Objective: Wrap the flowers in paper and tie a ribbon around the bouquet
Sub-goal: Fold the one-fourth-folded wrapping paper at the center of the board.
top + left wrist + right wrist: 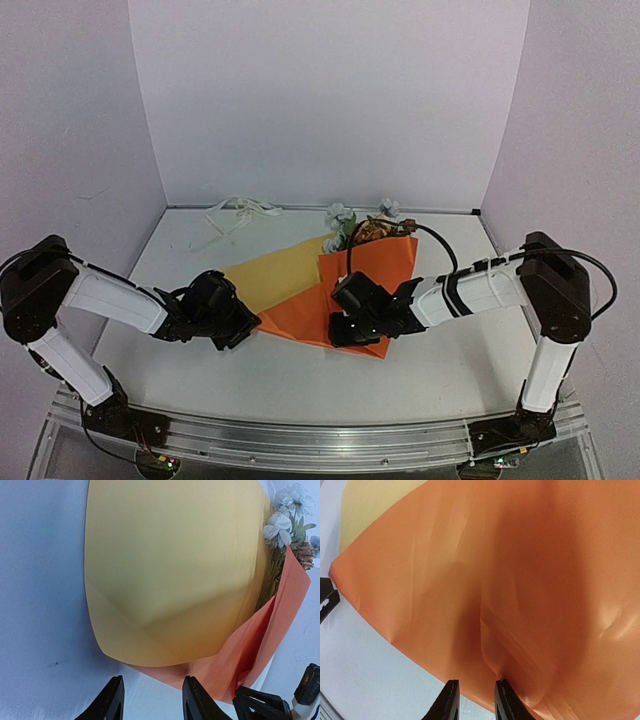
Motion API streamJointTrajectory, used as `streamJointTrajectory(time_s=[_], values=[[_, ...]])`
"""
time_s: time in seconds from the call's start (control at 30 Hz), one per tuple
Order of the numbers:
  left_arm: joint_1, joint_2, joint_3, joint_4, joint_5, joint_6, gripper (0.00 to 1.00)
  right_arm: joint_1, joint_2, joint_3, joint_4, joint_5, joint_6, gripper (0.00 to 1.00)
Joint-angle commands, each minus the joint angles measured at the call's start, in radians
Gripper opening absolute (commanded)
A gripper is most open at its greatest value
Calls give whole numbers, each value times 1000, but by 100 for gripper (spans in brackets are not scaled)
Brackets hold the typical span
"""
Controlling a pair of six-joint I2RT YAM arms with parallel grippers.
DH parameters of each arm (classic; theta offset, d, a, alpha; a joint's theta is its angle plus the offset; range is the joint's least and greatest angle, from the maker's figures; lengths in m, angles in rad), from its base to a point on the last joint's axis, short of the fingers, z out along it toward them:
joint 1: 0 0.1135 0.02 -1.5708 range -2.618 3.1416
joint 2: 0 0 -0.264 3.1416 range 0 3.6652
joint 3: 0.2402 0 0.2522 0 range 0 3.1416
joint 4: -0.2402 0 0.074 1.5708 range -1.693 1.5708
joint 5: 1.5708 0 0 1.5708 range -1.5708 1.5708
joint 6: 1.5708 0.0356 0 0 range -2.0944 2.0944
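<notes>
Jaws of the left gripper (152, 702) stand moderately apart and hold nothing. In the left wrist view the bare table (45, 605) shows between the two fingers. The near edge of the paper (175, 580) lies just beyond their tips, and one finger is touching or almost touching the orange border. Jaws of the right gripper (476, 700) stand only narrowly apart at the near right edge of the paper, where a crease in the orange face runs down to one fingertip (504, 692). Whether they pinch the sheet or only press on it cannot be told from these views.

The paper lies in the middle of the table, between the two grippers. Its right part is folded over the flowers (350, 225) with the orange face up, so only the pale blue and cream heads show at the far end. Its left part lies open with the yellow face up. The right gripper seems placed there to keep the folded side down over the stems, so that it does not spring open. The left gripper, low at the near left corner of the sheet, seems ready to take the yellow flap and bring it over to the right. The ribbon (240, 210) lies loose at the far side of the table, well apart from the paper and untouched; the tying looks to be a later step.
</notes>
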Motion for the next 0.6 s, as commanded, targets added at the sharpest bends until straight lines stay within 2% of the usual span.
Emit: streamJointTrajectory(time_s=[0.0,0.27,0.57], values=[[1,27,51,19,-63,1,43,1,42,60,-40,-16,-31,27],[2,64,71,-7,-86,14,38,-5,77,83,-42,-61,-44,27],[2,104,97,-24,-103,36,13,-4,10,103,-53,-145,-76,27]])
